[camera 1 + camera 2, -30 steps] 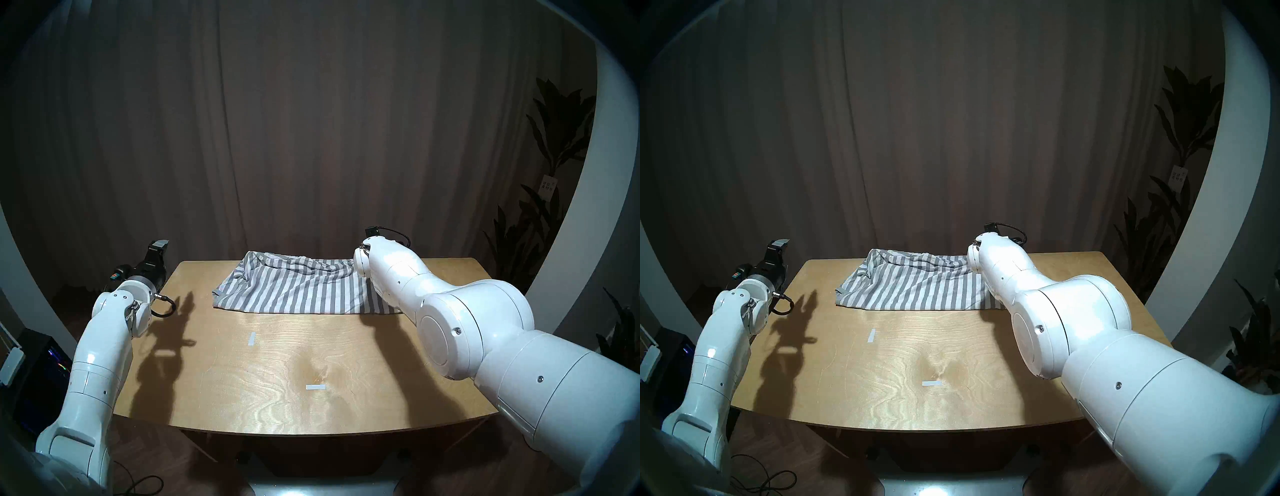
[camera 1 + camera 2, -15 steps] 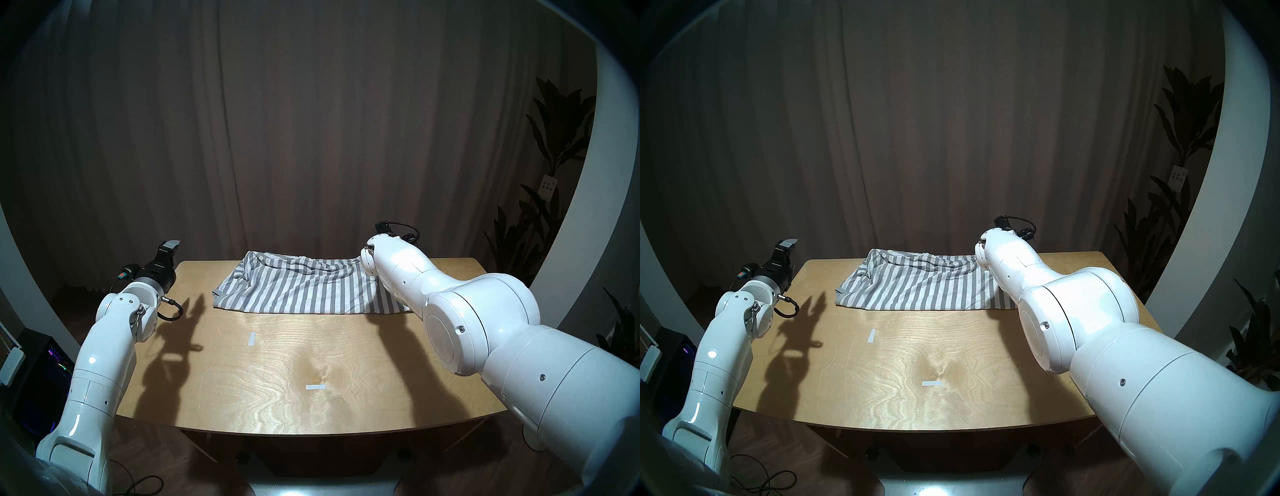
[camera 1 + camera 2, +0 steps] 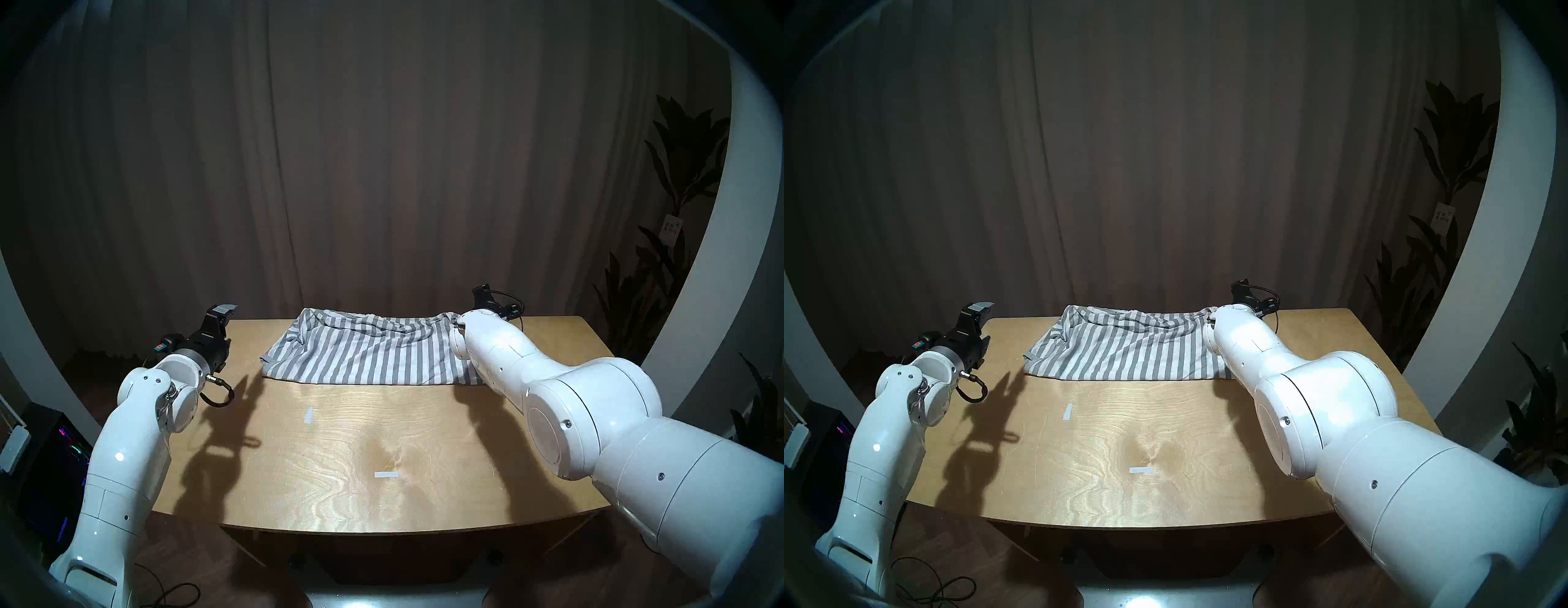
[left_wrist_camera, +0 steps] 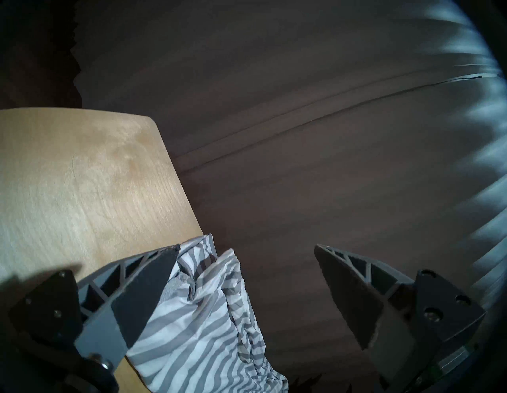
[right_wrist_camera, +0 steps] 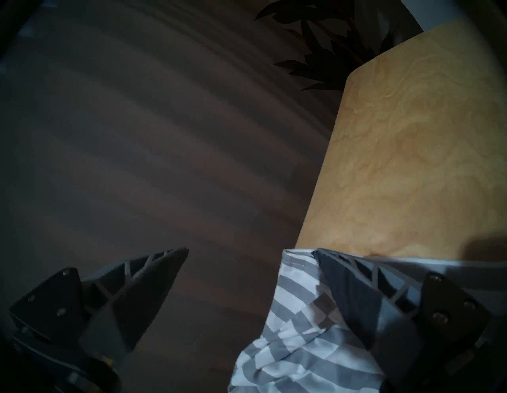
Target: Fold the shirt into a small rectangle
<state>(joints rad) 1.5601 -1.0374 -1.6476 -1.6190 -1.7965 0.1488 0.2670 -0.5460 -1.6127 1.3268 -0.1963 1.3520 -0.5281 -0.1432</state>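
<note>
Striped shirt lies rumpled along the table's far edge, between my hands; left gripper and right gripper hover at its ends, jaws spread, holding nothing.

A light wooden table fills the lower middle of the head view. The striped shirt lies rumpled along its far edge, at frame centre. 2 small white tape strips lie on the bare wood: 1 left of centre, 1 lower, near the middle.
</note>
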